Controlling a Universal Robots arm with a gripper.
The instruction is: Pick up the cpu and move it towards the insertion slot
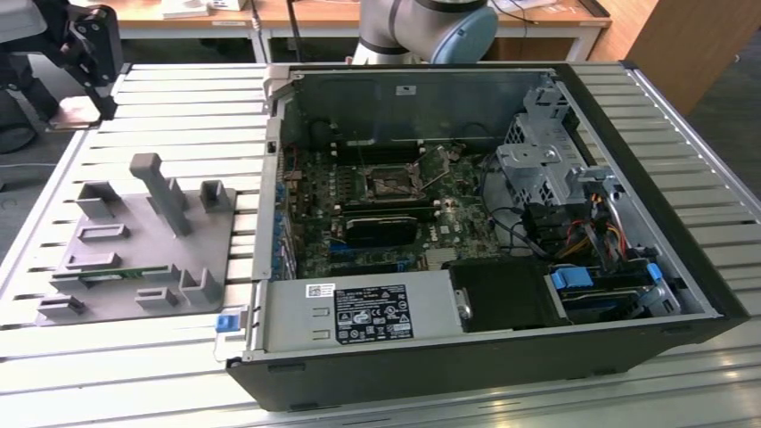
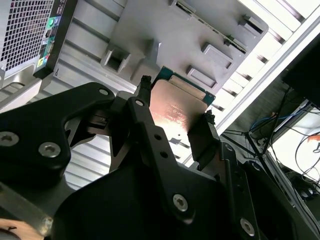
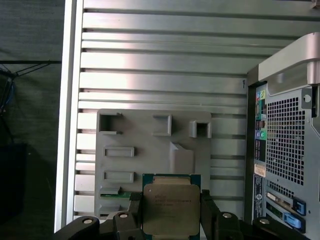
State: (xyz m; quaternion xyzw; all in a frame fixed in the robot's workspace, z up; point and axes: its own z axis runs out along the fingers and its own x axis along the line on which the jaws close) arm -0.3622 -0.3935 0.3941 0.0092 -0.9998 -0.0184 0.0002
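The slatted metal counter (image 1: 143, 366) is carrying an open computer case (image 1: 476, 374) and, to the exterior view's left of it, a grey tray (image 1: 143, 267) with upright posts. The black fingers (image 3: 207, 210) are clamping the cpu (image 3: 171, 202) by two opposite edges, standing wide apart on it. In the exterior view the chip is hanging over the counter at the upper left, apart from the tray. The insertion slot (image 1: 390, 183) is lying on the board inside the case, well apart from the held cpu.

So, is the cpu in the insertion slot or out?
Out: the pincer holds the cpu near the grey tray, outside the computer case.
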